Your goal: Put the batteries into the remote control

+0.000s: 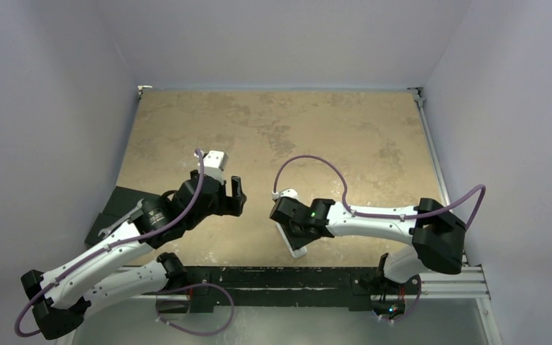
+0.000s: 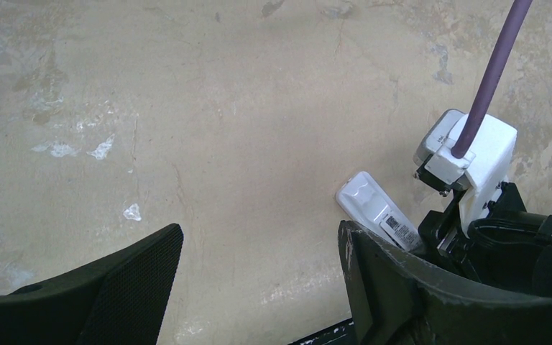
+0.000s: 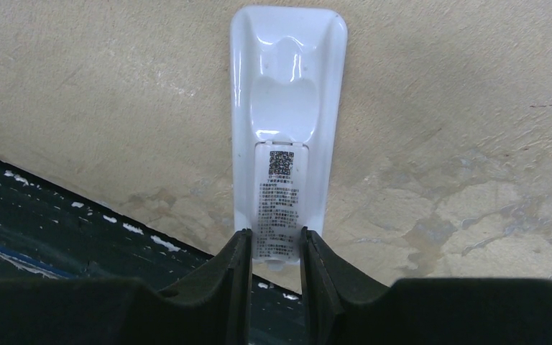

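From above, a mottled tan table (image 1: 330,122) is seen between pale walls (image 1: 273,36); the remote (image 1: 297,244), at its 6 o'clock edge, is clamped by the right gripper (image 1: 292,227). From the left wrist, the left gripper (image 2: 259,244) is seen spread over stained tabletop. From the right wrist, the remote's labelled end is pinched, a dark rail (image 3: 57,215) at 7 o'clock.

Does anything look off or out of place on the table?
Yes: no batteries show in any view. The remote control sits back up near the table's front edge, labelled cover apparently still closed, right gripper at its end.
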`<state>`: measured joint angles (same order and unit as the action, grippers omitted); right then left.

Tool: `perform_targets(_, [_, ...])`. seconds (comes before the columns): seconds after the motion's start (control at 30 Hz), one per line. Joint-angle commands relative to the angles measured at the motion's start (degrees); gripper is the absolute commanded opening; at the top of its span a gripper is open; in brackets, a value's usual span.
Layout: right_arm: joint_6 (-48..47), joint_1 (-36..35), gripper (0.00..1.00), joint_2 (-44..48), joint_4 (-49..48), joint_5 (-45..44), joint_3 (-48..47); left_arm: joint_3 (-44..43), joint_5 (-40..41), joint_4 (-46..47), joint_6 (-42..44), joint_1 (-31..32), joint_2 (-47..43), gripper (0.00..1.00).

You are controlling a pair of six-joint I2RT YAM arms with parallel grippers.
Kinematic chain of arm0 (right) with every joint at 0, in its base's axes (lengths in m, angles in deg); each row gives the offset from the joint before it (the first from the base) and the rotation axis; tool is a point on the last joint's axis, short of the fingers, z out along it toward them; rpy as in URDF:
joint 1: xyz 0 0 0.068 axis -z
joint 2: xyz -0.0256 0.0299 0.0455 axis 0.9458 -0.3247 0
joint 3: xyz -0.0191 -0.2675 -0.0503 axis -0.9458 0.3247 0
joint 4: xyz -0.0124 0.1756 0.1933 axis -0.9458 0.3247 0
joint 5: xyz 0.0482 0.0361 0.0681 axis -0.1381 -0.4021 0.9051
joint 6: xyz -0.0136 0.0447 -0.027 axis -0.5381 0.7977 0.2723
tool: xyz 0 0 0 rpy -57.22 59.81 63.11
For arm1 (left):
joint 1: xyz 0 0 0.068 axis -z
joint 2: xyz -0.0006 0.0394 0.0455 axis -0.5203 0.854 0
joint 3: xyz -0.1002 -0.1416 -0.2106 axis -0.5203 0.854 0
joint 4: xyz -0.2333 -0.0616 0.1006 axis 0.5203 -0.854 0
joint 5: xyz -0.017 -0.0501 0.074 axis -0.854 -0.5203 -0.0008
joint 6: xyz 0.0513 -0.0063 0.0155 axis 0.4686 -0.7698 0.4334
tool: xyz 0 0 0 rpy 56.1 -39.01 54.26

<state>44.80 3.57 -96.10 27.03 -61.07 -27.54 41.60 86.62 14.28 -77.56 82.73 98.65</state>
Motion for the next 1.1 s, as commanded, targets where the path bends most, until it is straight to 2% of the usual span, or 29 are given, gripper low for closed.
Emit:
perform_targets(0.0, [0.8,-0.5,0.00,-0.4,0.2,-0.9,-2.5,-1.5,1.4,0.7,1.1,-0.3,-0.9,0.79])
perform_targets(1.07, [2.4,-1.1,0.00,-0.1,1.0,-2.6,-0.8,-1.3,1.2,0.7,0.8,-0.3,-0.8,0.79])
